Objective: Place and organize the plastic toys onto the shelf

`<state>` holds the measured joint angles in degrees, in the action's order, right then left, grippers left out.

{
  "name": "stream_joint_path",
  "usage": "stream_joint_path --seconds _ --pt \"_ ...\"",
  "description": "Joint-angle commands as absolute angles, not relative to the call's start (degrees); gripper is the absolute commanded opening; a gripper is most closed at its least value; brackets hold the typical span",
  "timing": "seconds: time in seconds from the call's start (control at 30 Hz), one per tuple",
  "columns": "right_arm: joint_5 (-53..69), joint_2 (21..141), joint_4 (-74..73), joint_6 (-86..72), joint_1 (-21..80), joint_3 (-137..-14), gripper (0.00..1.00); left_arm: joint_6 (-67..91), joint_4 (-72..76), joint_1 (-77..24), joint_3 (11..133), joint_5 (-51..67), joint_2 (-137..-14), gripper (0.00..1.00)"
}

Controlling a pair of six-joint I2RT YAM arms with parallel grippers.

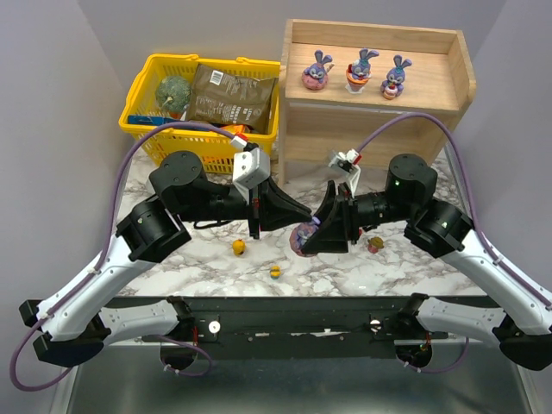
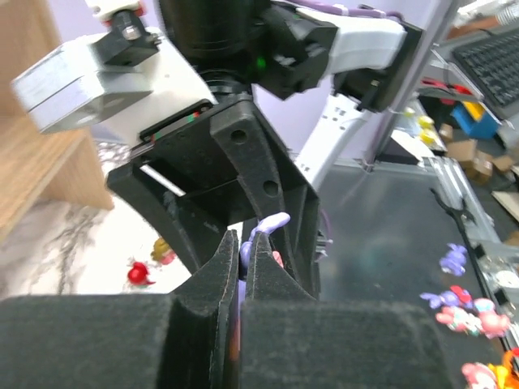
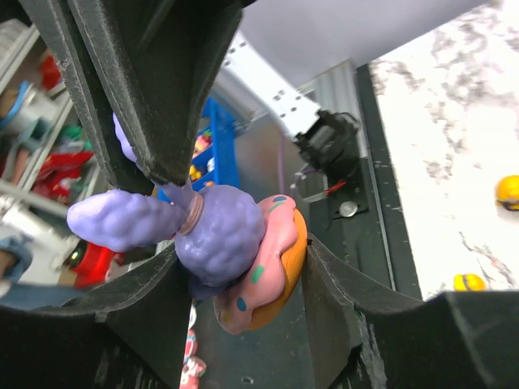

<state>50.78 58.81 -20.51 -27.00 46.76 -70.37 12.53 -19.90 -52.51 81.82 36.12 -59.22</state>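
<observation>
Sharing one purple bunny (image 3: 227,235) above the tabletop (image 1: 190,267), the right hand (image 3: 235,275) clamps its body and donut base while the left hand (image 2: 243,243) pinches an ear. An uneven release could twist it loose before it reaches the shelf (image 1: 371,138).

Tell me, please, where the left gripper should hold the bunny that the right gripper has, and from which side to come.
Take the bunny by its ears and head, coming from the end opposite the right gripper. That gripper's fingers clamp the body and pink base on both flanks, so only the long ears stick out free. The left gripper appears shut there.
</observation>
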Motion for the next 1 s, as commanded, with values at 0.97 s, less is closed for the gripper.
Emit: stream_joint_path --seconds 0.97 --pt "-6.2 70.7 -30.5 -5.4 55.0 -95.2 1.0 22.1 -27.9 -52.3 94.7 -12.8 -64.8 0.0"
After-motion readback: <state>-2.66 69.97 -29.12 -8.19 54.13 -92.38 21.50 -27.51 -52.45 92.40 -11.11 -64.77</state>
